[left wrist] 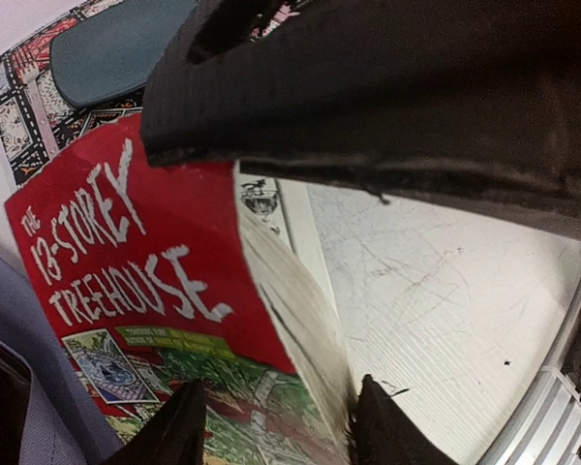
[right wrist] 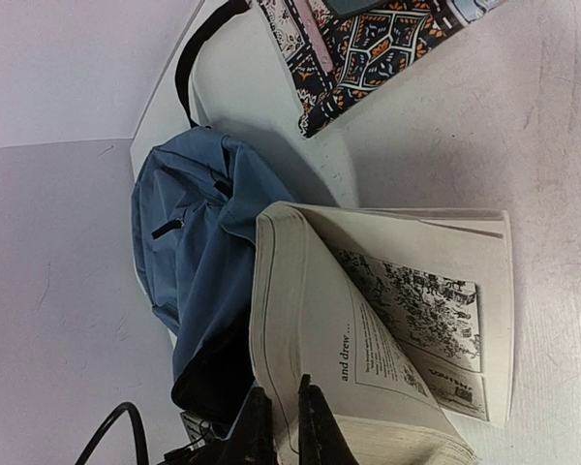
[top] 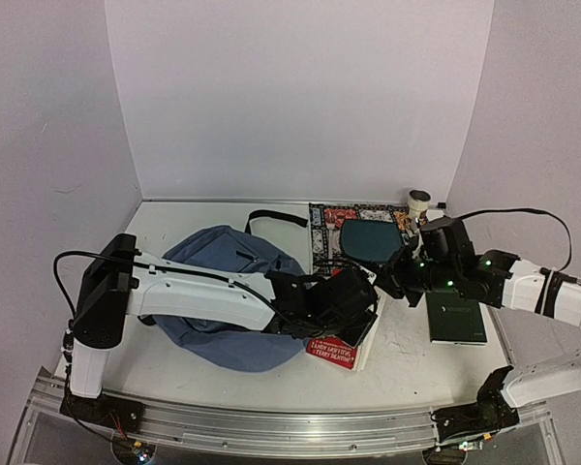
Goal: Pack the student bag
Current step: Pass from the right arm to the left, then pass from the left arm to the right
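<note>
Items as I see them from the console:

1. Backpack [top: 218, 291]: blue fabric, lying slumped left of centre in the overhead view. A black strap trails toward the upper middle. The left arm reaches across over it.
2. Red book [left wrist: 126, 262]: a paperback on the table [top: 174, 373], just right of the backpack's lower edge. Its leaves are lifted open, and printed pages show in the right wrist view.
3. Left gripper [left wrist: 281, 431]: its fingers stand either side of the red book's page edge, one over the cover and one on the table side. I cannot tell whether they press on it.
4. Right gripper [right wrist: 286, 431]: its fingers are pinched nearly together on the edge of the red book's raised leaves, at the bottom of its wrist view.
5. Teal pouch [top: 371, 240]: flat, right of centre and above the red book, resting on item 6.
6. Patterned sheet [top: 320, 237]: dark with an orange and white print, at the upper middle.
7. Green notebook [top: 455, 318]: closed, lying at the right under the right arm.
</note>
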Controlling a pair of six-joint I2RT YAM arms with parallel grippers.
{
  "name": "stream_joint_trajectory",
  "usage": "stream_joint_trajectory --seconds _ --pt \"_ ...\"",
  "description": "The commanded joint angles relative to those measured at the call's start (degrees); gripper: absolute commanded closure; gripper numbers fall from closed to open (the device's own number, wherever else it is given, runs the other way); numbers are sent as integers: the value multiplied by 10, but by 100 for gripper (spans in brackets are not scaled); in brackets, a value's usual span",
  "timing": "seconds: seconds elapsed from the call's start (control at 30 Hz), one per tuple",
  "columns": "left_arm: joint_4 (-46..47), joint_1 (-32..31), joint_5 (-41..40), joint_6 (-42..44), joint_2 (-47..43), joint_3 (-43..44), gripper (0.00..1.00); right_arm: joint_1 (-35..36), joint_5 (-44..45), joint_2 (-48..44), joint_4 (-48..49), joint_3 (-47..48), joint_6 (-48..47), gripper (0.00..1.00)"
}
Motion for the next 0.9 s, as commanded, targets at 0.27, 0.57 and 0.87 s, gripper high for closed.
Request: stream_joint_trajectory --seconds 0.27,0.57,0.87 --pt "16 -4 -26 17 -54 -41 100 15 9 1 -12 46 -16 100" --pt "41 -4 -47 92 -153 -145 100 15 9 0 -172 128 -137 75" --pt "72 -4 -27 156 -239 -231 100 -4 -54 33 -261 189 -244 30"
